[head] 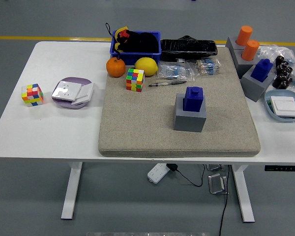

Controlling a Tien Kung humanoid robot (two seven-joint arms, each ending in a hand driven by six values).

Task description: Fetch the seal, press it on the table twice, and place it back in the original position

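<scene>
Bright even overhead light, sharp focus throughout, faint shadows under table (49, 132), mild glare on plastic bags (285, 51) at 2 o'clock

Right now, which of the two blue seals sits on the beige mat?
The blue seal in the grey holder near the mat's middle. The other blue seal stands in its own grey block off the mat, on the white table's right side, near the orange ones.

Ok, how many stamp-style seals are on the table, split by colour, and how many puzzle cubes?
Blue seals: 2, one on the mat's grey block, one at the right
Orange seals: 2
Puzzle cubes: 2
Total: 6
</scene>
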